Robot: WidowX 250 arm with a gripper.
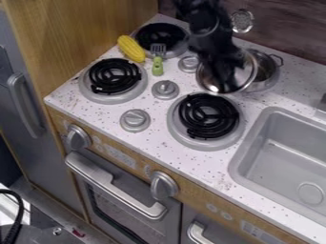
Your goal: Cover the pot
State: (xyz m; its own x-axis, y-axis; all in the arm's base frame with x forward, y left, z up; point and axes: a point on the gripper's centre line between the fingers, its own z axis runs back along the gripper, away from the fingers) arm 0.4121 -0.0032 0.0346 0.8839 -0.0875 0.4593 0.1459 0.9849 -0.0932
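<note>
gripper [225, 86]: 1 o'clock, in front of lid
jaws: can't tell, apart or clamped
lid [244, 78]: tilted, at pot's 9 o'clock side
pot [267, 77]: 2 o'clock, partly behind lid

The black robot arm [202, 21] is cut off by the top edge, and its black gripper [224, 81] hides part of the shiny metal lid [244, 77]. The lid in turn covers the near left side of the silver metal pot [268, 71]. The right edge cuts off the grey plastic sink [280, 150]. Printed marks on the wood-coloured front panel [186, 193] are too blurred to read, and a small red object [77, 232] on the floor is too small to identify.
</note>
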